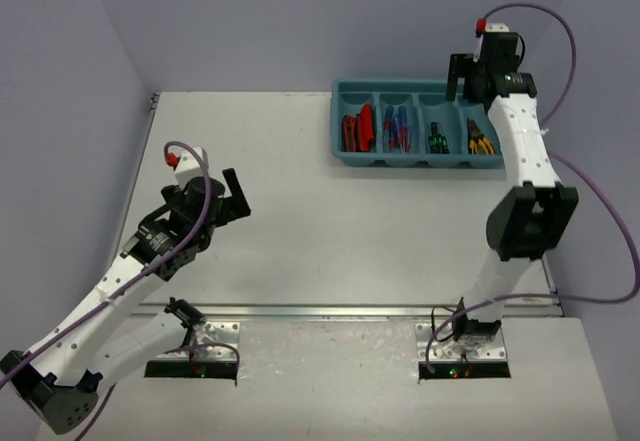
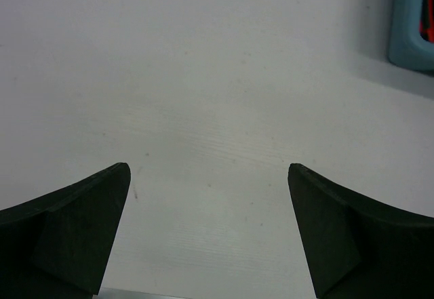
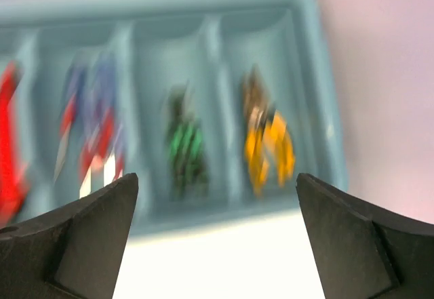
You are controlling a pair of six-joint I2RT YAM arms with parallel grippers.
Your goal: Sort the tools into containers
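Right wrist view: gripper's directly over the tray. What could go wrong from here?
1. The right gripper hangs open above the right end of the tray, over the yellow pliers. A low pull-back could clip the tray's near wall, shoving the tray or jolting the pliers.
2. The right wrist view is blurred, so clearance to that wall cannot be read from it. A retreat planned on this view alone may misjudge the gap.

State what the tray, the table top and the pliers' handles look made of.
Tray: smooth teal moulded plastic; rounded corners and one-piece dividers suggest it. Table top: matte white, probably laminate; faint grain lines show. Pliers' handles: yellow coating, plastic or rubber; too small to tell.
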